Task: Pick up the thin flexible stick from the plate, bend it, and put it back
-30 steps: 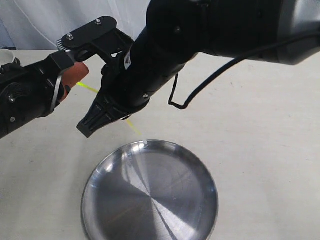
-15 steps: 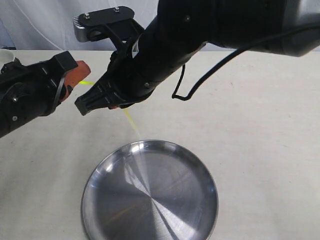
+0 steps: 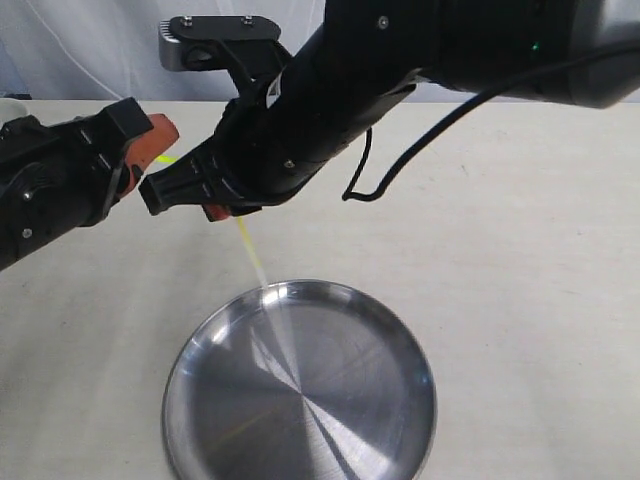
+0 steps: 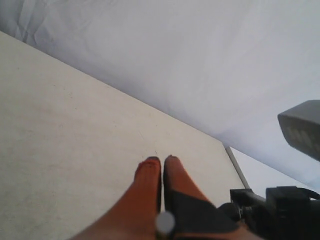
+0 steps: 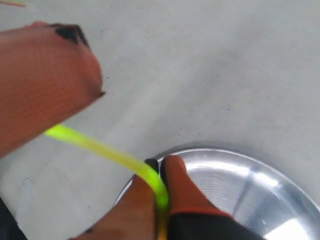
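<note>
Right now I have both hands up above the pale, matte bench [image 3: 520, 300], with the thin flexible stick [image 5: 100, 147] strung between them, clear of the plate [image 3: 400, 400]. My right hand [image 5: 161, 162] is clamped on the stick, the yellow strip pinched between its orange fingertips and curving away towards the left hand [image 3: 150, 140]. In the left wrist view, that hand's fingers are pressed together; the stick does not show there, but the right wrist view has the strip running in under its orange finger, so I read it as gripping the other end. In the exterior view a length of stick hangs below the right hand, slanting down to the plate's rim on the side nearest the arms; I cannot tell whether the tip touches the metal. The plate lies flat on the bench, its brushed silver surface throwing back streaks of light. A creased white cloth [image 4: 200, 60] closes off the room behind the bench, and a black cable [image 3: 400, 170] loops off the right arm.
</note>
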{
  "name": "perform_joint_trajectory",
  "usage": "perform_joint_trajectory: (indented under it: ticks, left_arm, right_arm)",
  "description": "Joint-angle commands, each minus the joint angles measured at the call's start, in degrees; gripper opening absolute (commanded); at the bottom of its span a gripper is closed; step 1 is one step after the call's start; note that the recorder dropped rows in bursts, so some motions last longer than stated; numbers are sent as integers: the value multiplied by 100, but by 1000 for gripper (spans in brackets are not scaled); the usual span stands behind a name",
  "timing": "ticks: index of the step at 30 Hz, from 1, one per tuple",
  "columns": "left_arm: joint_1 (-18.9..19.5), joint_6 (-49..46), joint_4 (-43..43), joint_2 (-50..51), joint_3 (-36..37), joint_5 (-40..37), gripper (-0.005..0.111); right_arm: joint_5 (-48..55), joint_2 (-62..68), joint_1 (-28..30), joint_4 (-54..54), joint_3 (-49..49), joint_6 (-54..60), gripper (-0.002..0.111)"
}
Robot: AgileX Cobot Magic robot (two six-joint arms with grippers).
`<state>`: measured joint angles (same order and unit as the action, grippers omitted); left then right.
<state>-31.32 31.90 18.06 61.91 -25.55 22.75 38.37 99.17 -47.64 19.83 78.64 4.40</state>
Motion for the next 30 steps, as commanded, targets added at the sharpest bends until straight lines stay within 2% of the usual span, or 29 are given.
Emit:
perform_joint_trajectory:
  ticks: [1,9,30]
  left_arm:
    - [33,-52,-134,11,55,-149,0]
    - [33,-93,-353,11,55,-138,0]
    - [33,-529,-501,11,55,-80,0]
  right_arm:
    - [-203,125,97,136,41,-321,-1]
    - [-418,323,97,721,41,-351,-1]
    - [-458,328,97,767,41,-1357,-1]
